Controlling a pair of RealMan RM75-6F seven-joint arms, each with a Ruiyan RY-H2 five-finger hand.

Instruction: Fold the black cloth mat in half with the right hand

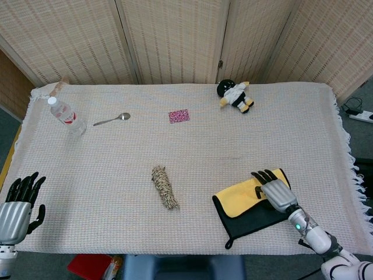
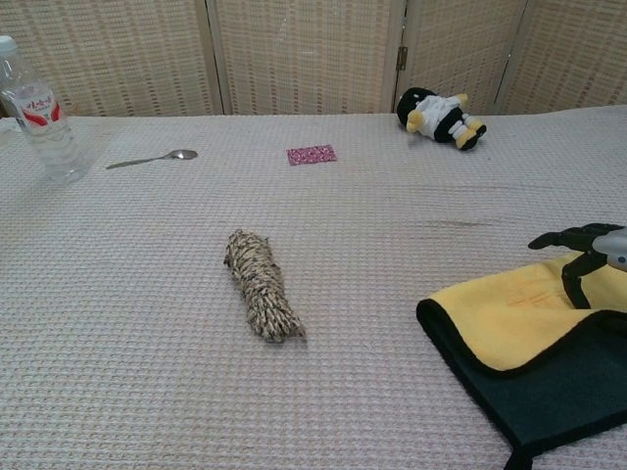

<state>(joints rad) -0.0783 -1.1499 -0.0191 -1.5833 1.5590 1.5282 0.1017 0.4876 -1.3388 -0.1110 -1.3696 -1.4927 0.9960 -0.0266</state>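
The black cloth mat (image 1: 256, 217) lies at the near right part of the table (image 1: 175, 157), doubled over on itself so that its yellow underside (image 1: 247, 195) faces up across the far part. The folded shape runs long from the near left toward the far right, slanted to the table's edge rather than square with it. A small black loop sticks out at its near left corner. In the chest view the yellow layer (image 2: 524, 313) sits over the black (image 2: 558, 387), its black-trimmed edge curving across the middle and not reaching the near edge of the lower layer.

The right hand (image 1: 274, 188) rests on the yellow flap at its far right end, back up, with dark fingers (image 2: 573, 240) spread and curved down onto the cloth. Whether the thumb is tucked under the flap, I cannot tell.

The left hand (image 1: 17, 201) hangs at the near left edge of the table, fingers apart and pointing level toward the far side, holding nothing.

A twist of rope (image 1: 165, 186) lies left of the mat, well apart from it. Along the far side there are a water bottle (image 1: 66, 116), a spoon (image 1: 112, 119), a small pink packet (image 1: 179, 115) and a plush toy (image 1: 234, 95).
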